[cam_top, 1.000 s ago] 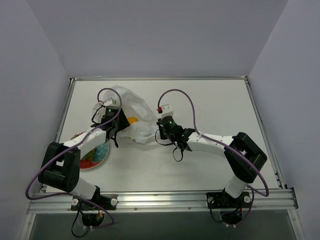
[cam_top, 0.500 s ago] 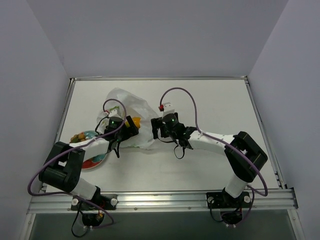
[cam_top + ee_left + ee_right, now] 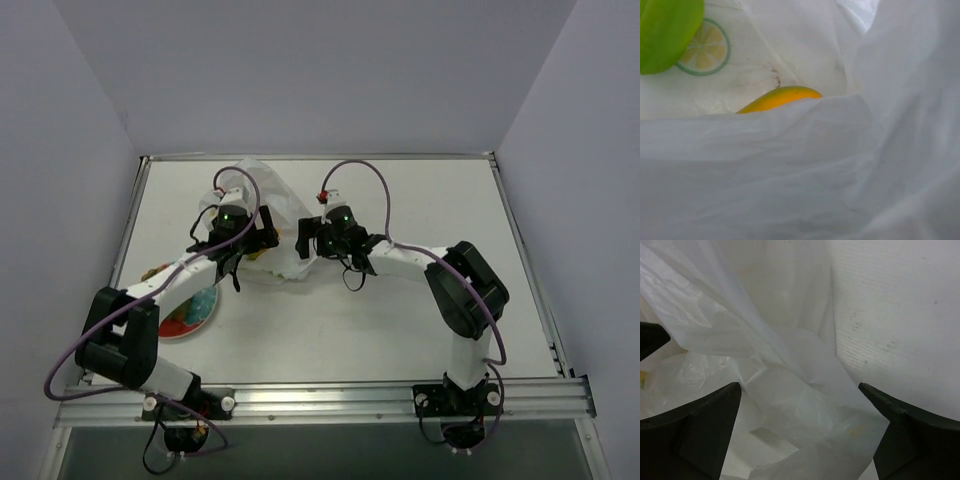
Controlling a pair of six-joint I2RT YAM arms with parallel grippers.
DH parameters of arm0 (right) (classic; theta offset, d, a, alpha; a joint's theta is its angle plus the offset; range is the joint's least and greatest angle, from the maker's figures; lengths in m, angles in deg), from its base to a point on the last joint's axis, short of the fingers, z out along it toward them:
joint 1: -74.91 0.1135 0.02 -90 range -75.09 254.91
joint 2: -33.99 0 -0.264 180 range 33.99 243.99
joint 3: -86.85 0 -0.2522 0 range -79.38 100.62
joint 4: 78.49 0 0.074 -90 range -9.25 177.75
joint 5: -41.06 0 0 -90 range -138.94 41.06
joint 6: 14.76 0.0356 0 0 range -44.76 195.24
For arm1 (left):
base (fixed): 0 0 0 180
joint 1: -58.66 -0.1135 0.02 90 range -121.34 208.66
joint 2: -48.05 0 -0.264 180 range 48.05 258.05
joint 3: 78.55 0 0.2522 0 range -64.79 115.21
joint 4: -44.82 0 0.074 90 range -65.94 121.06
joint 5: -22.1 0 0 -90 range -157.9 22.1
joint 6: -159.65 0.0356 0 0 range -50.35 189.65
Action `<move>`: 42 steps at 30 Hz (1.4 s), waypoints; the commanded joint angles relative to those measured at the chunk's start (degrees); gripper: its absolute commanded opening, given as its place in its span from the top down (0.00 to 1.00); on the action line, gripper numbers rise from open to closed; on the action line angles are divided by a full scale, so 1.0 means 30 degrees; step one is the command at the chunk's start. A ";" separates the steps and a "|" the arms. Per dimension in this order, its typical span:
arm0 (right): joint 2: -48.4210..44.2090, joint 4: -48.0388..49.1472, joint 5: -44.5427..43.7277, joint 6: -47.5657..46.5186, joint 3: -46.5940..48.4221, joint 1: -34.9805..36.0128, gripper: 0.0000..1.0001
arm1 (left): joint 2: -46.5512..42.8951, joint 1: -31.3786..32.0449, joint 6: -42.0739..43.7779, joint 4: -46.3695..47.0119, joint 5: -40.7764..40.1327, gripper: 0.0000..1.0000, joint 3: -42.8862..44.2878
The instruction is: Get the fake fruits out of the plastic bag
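White crinkled plastic bag (image 3: 790, 165) hid most of the yellow-orange plastic fruit (image 3: 780, 97). Right gripper (image 3: 799, 387) gaped wide; fingers of the left gripper (image 3: 262, 238) couldn't be made out.

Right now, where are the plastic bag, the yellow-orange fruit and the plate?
plastic bag (image 3: 790, 355): right wrist view, on its crinkled middle fold.
yellow-orange fruit (image 3: 782, 96): left wrist view, on the curved top that peeks above the bag's fold.
plate (image 3: 203, 322): top view, on its lower right rim.

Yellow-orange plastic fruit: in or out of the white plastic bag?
In: the yellow-orange plastic fruit lies behind a fold of the white plastic bag.
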State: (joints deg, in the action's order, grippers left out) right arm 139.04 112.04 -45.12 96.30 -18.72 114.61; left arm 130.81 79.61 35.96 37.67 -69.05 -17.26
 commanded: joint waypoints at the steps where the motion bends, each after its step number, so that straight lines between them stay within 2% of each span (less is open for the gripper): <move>1: 0.0664 0.0838 0.1043 0.0041 0.1515 -0.0490 0.05 | 0.1031 0.0048 0.2818 -0.1617 0.1137 0.06 0.1966; 2: 0.0926 0.0780 0.0985 -0.0046 0.1662 -0.0519 0.07 | 0.2109 -0.0097 0.3258 -0.1676 0.2391 0.06 0.2405; 7: 0.0929 0.0603 0.1073 -0.0252 0.1752 -0.0724 0.13 | 0.4345 -0.0420 0.4580 -0.3869 0.3138 0.06 0.5275; 12: 0.0314 0.0603 0.0926 -0.0428 0.1108 -0.0812 0.23 | 0.4610 -0.0742 0.4523 -0.4139 0.2259 0.06 0.5428; 15: 0.0080 0.0574 0.1072 -0.0487 0.0960 -0.0813 0.28 | 0.5107 -0.1151 0.4230 -0.3290 0.2870 0.04 0.5076; 20: -0.0331 0.0515 0.0751 -0.0604 0.0609 -0.0813 0.30 | 0.4846 -0.1709 0.3205 -0.0332 0.4072 0.04 0.3701; 26: -0.0272 0.0427 0.0896 -0.0574 0.0609 -0.0783 0.28 | 0.5868 -0.2149 0.2882 -0.0915 0.4105 0.03 0.4401; 31: -0.0273 0.0398 0.0898 -0.0691 0.0492 -0.0725 0.28 | 0.6338 -0.2149 0.2326 0.0223 0.4162 0.00 0.4431; 33: -0.0331 0.0310 0.0722 -0.0721 0.0462 -0.0725 0.27 | 0.6193 -0.2178 0.2063 0.0694 0.3958 0.07 0.4080; 36: -0.0331 0.0339 0.0721 -0.0721 0.0433 -0.0725 0.22 | 0.6133 -0.2324 0.2002 0.1049 0.3840 0.09 0.4049; 40: -0.0360 0.0398 0.1101 -0.0721 0.0433 -0.0608 0.22 | 0.6484 -0.2413 0.2061 0.0931 0.3081 0.18 0.4459; 42: -0.0302 0.0398 0.1102 -0.0750 0.0433 -0.0491 0.22 | 0.6602 -0.2413 0.2032 0.0931 0.2787 0.19 0.4751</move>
State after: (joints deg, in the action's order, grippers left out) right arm 141.20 112.41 -42.44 94.68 -17.17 112.56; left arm 151.12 72.97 42.62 38.46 -58.36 -6.14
